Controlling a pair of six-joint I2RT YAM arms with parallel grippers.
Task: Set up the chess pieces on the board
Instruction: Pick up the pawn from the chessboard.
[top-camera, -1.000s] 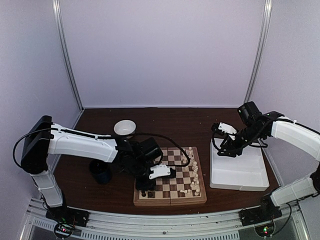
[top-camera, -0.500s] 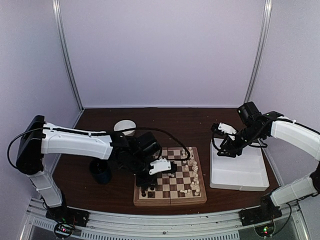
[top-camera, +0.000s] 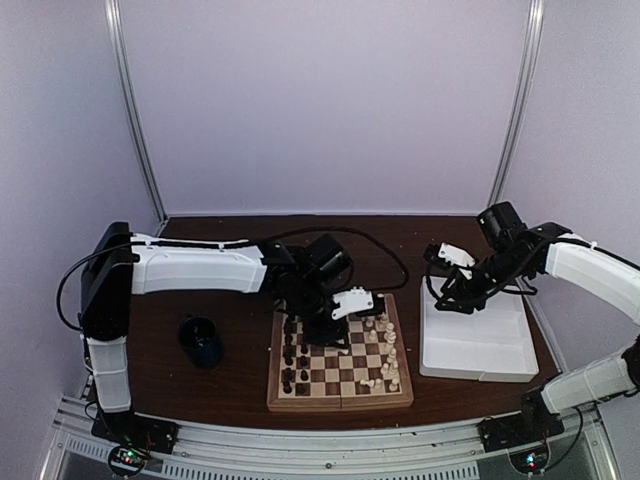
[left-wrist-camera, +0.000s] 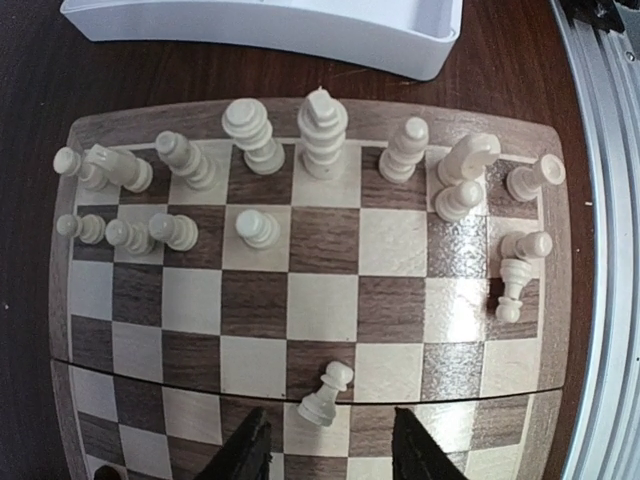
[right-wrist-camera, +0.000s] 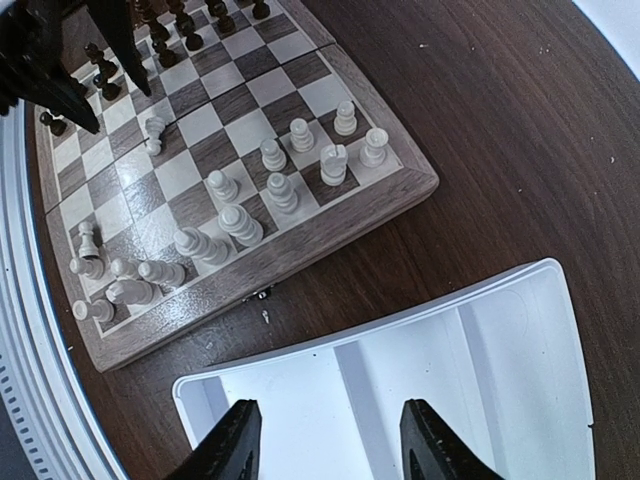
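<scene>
A dark cup (top-camera: 201, 341) stands well off to the left of the left gripper (top-camera: 330, 335). That gripper hangs low over the board (top-camera: 340, 402). The board is square and made of wood, with light and dark brown squares and a tan rim.

The dark pieces (top-camera: 290, 355) stand in two lines just left of the gripper. The cream pieces (left-wrist-camera: 250, 130) crowd the side of the board ahead of its fingers (left-wrist-camera: 245, 450), and some of them lean. The fingers are spread apart and hold nothing. One cream pawn (left-wrist-camera: 327, 393) tilts just past their tips.

A second ago this gripper was at the near left corner of the board. It has now moved to about the middle.

The right gripper (right-wrist-camera: 330, 440) is spread wide with nothing in it, right above a white tray (right-wrist-camera: 400, 340). The board lies ahead of it and to its left. It has stayed where it was.
</scene>
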